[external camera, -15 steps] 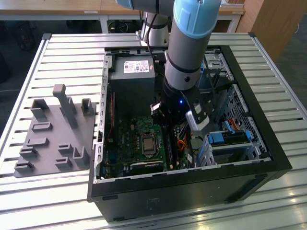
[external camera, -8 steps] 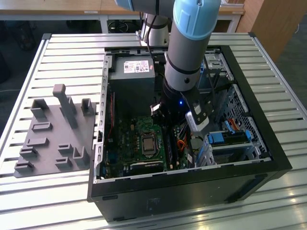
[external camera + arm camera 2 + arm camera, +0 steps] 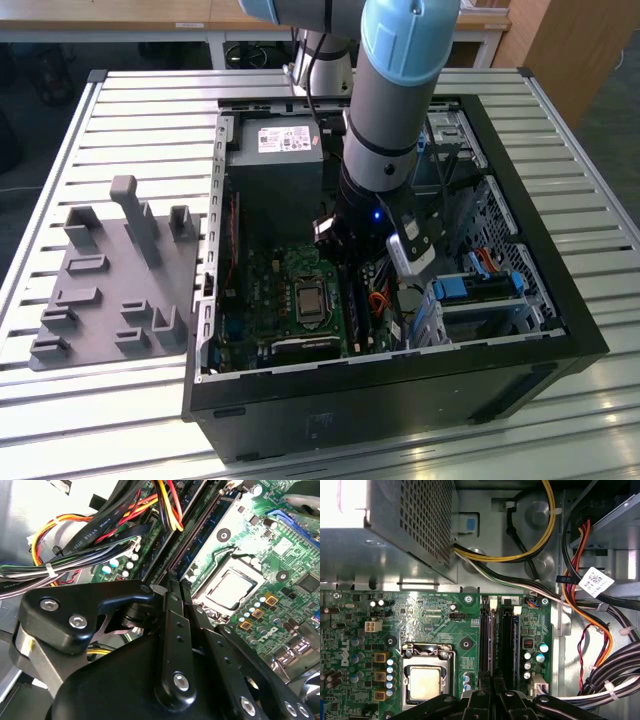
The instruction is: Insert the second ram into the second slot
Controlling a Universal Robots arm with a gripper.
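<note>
Blue-edged second ram, upright in slot

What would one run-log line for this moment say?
position: gripper low over memory slots | location: inside computer case | insertion: cannot tell

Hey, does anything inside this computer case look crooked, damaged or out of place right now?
Nothing stands out. The gripper sits low over the memory slots beside the processor socket, lined up with them in both wrist views. The cables are bundled off to the side, and the motherboard looks intact.
</note>
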